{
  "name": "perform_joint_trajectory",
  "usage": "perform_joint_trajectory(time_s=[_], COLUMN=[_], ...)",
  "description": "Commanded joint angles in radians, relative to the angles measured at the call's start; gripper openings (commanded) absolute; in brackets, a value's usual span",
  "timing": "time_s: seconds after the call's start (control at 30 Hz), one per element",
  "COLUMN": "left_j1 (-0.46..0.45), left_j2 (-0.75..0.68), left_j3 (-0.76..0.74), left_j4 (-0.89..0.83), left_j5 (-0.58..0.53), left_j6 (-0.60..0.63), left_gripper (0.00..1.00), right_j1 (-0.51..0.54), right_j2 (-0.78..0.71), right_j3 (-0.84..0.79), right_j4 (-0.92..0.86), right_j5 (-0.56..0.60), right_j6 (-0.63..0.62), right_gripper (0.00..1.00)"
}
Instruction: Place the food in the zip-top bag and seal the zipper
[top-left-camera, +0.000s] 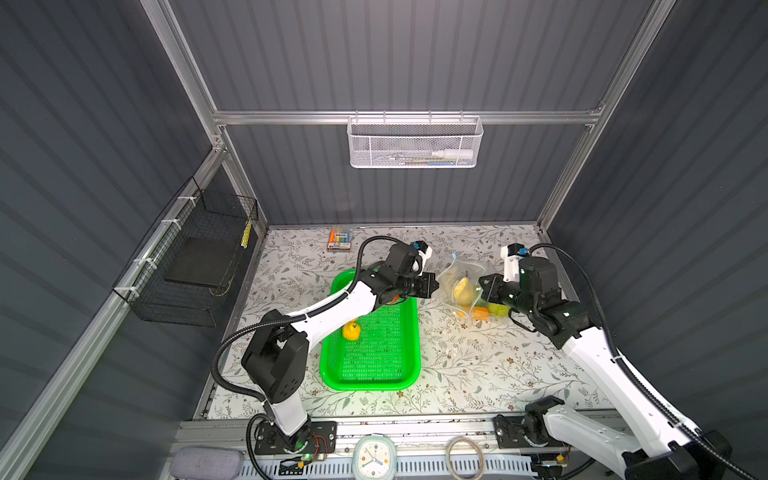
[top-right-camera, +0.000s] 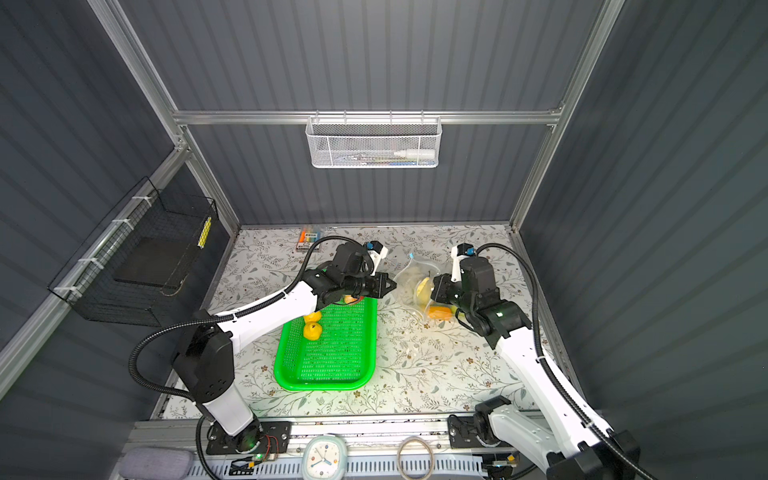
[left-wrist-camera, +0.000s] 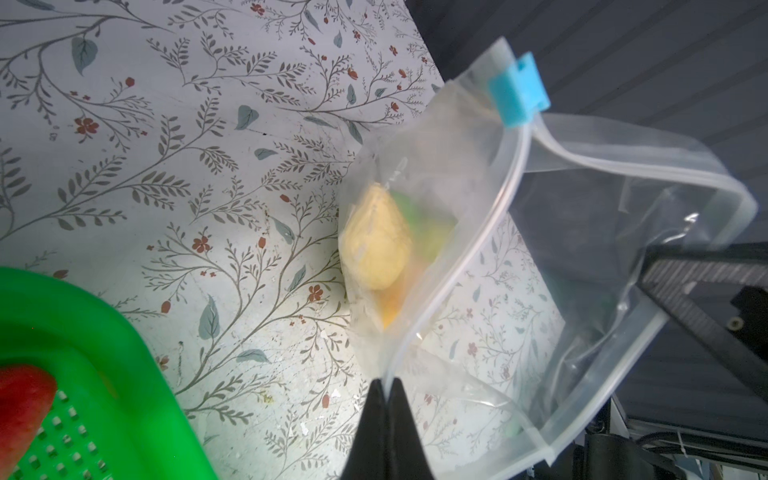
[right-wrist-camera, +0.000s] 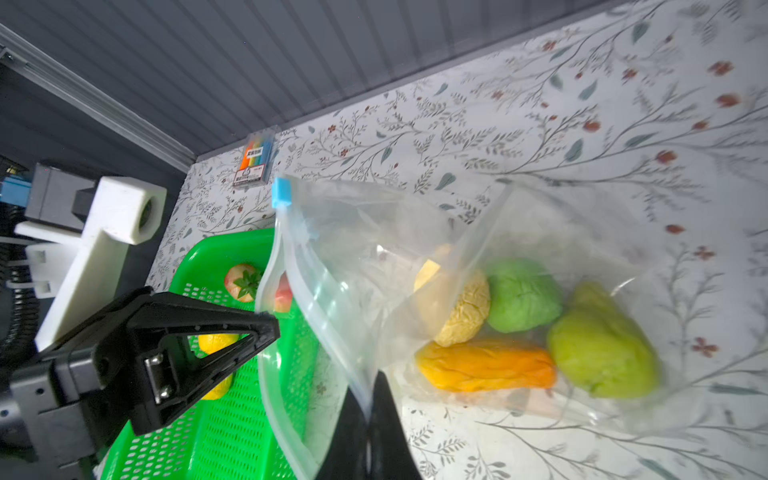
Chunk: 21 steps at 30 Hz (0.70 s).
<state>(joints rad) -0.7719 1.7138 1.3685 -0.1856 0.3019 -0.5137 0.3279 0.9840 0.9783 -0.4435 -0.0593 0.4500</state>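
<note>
robot arms spread a zip-top bag (top-left-camera: 453, 278) open.
left jaws and right jaws each clamp its zipper (left-wrist-camera: 515, 166); green tray (top-left-camera: 374, 357) at eight o'clock.

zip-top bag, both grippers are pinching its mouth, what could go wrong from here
The left gripper and the right gripper each pinch only a thin lip of the zip-top bag; a lip could slip out and the mouth collapse.
The red foods and yellow foods are not yet bagged, lying in the green tray; fetching them likely means releasing a lip.
The slider sits at the mouth's end, zipper open; tugging could spill the orange food.
</note>
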Motion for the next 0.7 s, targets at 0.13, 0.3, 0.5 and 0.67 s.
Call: perform_joint_trajectory(time_s=[0.13,0.3,0.5,0.67], left_j1=[-0.012,-0.012,-0.008,0.001], left_j2=[-0.073,-0.087,-0.071,-0.111], left_j3=[0.068,0.014,-0.004,-0.025], left_j4=[0.058,0.053,-0.019,-0.099], left_j5=[0.075,0.043,-0.035,-0.130], left_j6=[-0.046,-0.040,-0.009,0.021], left_gripper=[0.00,0.00,0.00,0.00], right_j1=[-0.006,-0.006,-0.004,-0.004], right_j2=[-0.103,-0.154,-0.069,-0.007], right_j3=[0.093,0.050,-0.014,-0.046], right_j4=[-0.052,0.026,0.096,0.139], right_j5=[0.145,0.069,-0.096,-0.177], right_j6=[-0.114,-0.085,0.006,0.051], right_gripper=[0.00,0.00,0.00,0.00])
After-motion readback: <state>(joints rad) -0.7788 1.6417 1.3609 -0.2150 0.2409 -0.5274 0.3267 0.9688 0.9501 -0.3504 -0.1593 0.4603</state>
